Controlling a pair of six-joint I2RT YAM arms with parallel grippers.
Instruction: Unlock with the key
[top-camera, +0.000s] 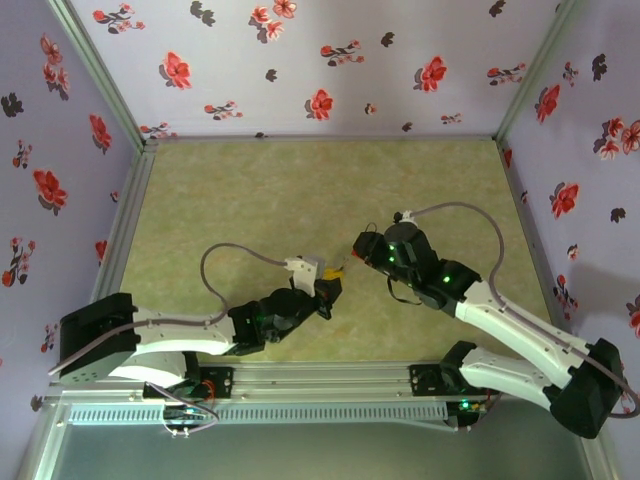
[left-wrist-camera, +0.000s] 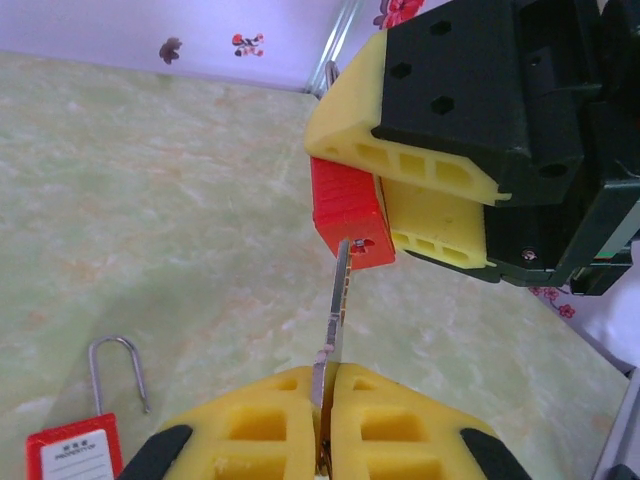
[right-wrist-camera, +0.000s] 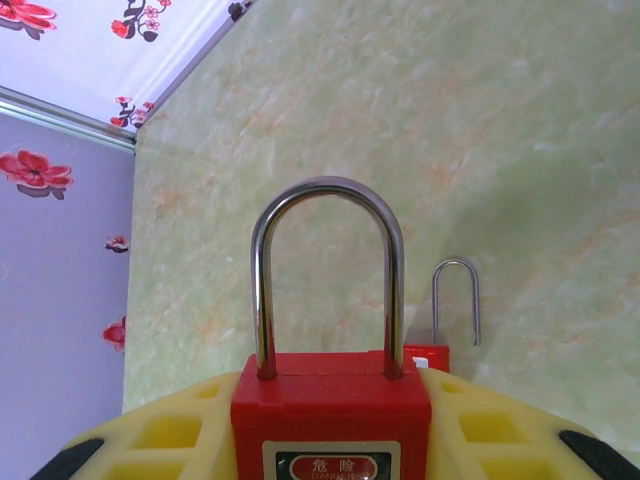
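Key (left-wrist-camera: 337, 300), which the left gripper (left-wrist-camera: 325, 425) is pinching tight, is just short of the keyhole of the red padlock (left-wrist-camera: 345, 215) that the right gripper (right-wrist-camera: 330, 440) is clamping above mid-table, and turning while misaligned could bend it or twist the padlock loose.

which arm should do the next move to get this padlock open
Left. The left gripper pinches the key, whose tip sits just short of the keyhole of the red padlock, so it can likely push in and turn. The right gripper only clamps the padlock body, shackle shut.
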